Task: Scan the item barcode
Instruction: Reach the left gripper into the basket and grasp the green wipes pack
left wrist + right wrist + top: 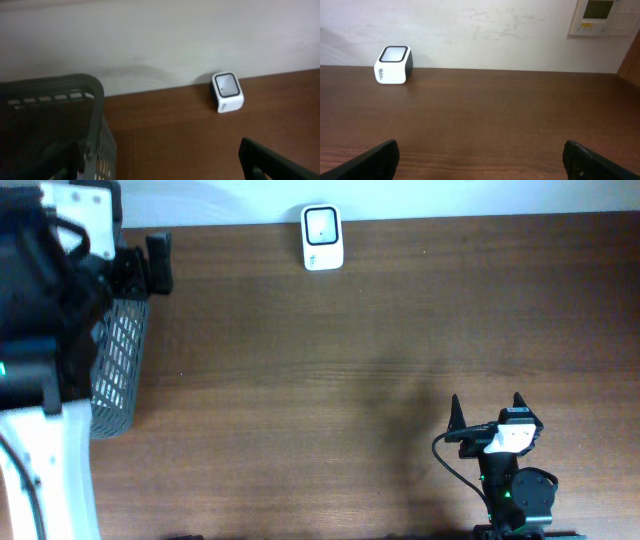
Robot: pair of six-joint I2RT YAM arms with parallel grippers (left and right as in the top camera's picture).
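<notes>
The item with the barcode is not showing in any view. I am judging that it is lying inside the basket (122, 365) at the left edge of the worktop (330, 380), but the inside of the basket is looking dark from the left wrist and I cannot tell what is there. So its handling is only a guess. An item kept in such a basket is probably a small, light package, perhaps a little slippery, and it is best taken by two opposite sides so that the barcode face is staying free. It should then be turned toward the window of the scanner (322, 238). The scanner is standing at the far edge of the worktop, about the middle, against the wall, and it is looking like a small, stiff white box that needs no lifting. The left end effector (160, 160) is hanging over the rim of the basket with its fingers spread wide and holding nothing. The right end effector (486, 402) is waiting near the front right corner, also wide and empty. I am counting one scanner, one basket, two end effectors, one wall panel (599, 17) and no item in sight.
</notes>
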